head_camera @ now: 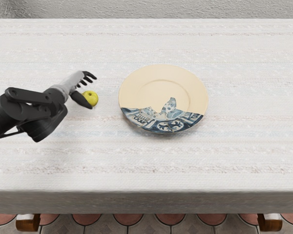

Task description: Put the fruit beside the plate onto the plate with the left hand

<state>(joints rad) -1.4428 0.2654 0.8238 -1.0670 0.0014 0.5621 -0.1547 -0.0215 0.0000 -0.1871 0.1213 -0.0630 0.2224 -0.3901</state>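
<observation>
Left hand [78,87]: hovering at 10 o'clock of the fruit, with its arm coming in from the picture's 9 o'clock edge. It is released and is grasping nothing.

Fingers [87,76]: spreading loosely and pointing toward 2 o'clock. They are reaching past the fruit's 11 o'clock side and keeping clear of it.

Thumb [82,100]: stretching toward 4 o'clock and overlapping the fruit's 8 o'clock edge. Whether it is touching the skin cannot be told.

Fruit [91,97]: small, round and yellow-green, lying on the table at 9 o'clock of the plate. It is sitting near the rim but apart from it, not on the plate, in the gap between thumb and fingers.

Plate [156,84]: resting flat near the middle of the table, at 3 o'clock of the fruit. It is showing a bare cream face, with a blue-and-white pattern covering its 6 o'clock portion.

Forearm [24,109]: dark and bulky, slanting up from 8 o'clock toward the hand. A grey wrist section is joining it to the black fingers.

Table [195,161]: wearing a pale, faintly striped cloth and filling most of the view. Its front edge is running along 6 o'clock.

Table legs [27,222]: wooden, peeking out under the cloth at 7 and 5 o'clock.

Floor [136,222]: showing reddish tiles beneath the table edge.
</observation>
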